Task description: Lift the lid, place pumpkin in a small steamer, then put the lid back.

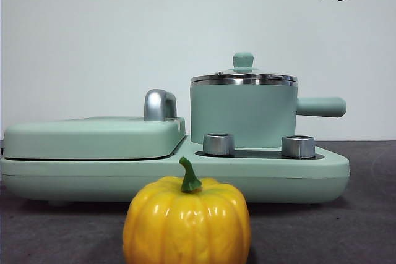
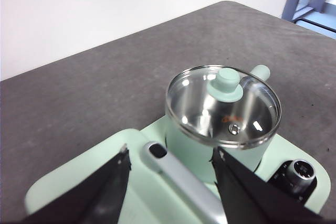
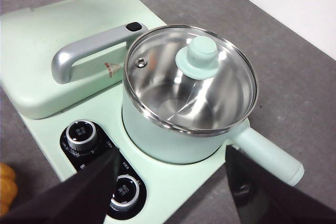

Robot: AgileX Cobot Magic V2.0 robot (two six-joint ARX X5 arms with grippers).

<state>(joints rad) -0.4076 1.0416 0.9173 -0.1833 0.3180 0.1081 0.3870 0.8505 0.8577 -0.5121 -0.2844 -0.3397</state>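
The small steamer (image 1: 241, 119) stands on the right half of the appliance base, its side handle (image 1: 322, 107) pointing right. The lid (image 1: 243, 79) lies on it with its mint-green knob (image 1: 243, 61) upright; through the glass the pot looks empty in the right wrist view (image 3: 191, 85) and the left wrist view (image 2: 223, 108). The pumpkin (image 1: 187, 222) sits on the table in front of the base; a sliver of it shows in the right wrist view (image 3: 6, 187). My left gripper (image 2: 171, 152) and right gripper (image 3: 173, 152) are both open and empty, high above the appliance.
The wide mint-green appliance base (image 1: 278, 174) has two silver knobs (image 1: 218, 144) (image 1: 297, 146) in front of the pot. A flat mint-green cover (image 1: 93, 137) with a chrome handle (image 1: 159, 104) fills its left half. Dark arm tips show at both top corners of the front view.
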